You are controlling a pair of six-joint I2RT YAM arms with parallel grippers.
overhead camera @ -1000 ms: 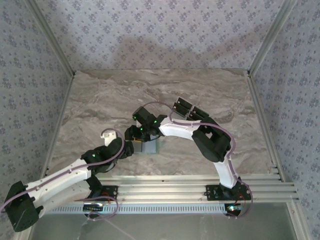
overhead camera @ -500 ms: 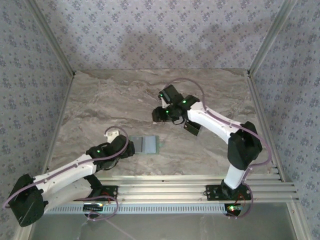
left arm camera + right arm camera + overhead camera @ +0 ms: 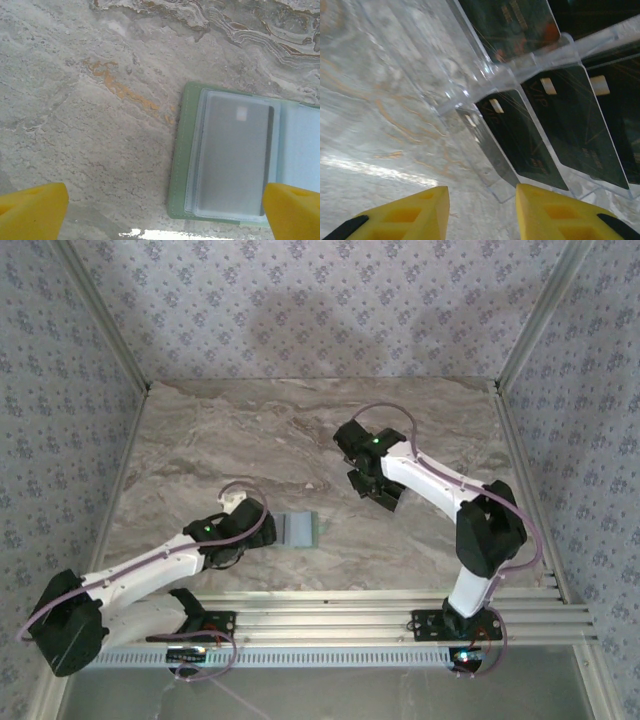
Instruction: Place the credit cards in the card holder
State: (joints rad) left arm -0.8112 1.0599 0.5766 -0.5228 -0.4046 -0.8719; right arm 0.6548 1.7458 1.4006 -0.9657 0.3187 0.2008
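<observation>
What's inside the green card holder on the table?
The card holder lies open. Through its top frosted sleeve a greyish card shows, with a small pale square. Whatever sits in sleeves beneath it is covered, so I cannot tell.

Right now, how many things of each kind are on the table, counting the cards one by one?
Green card holder: 1
Card in its sleeve: 1
Clear stand: 1
Black cards in the stand: 5 in sight
Total: 8
</observation>
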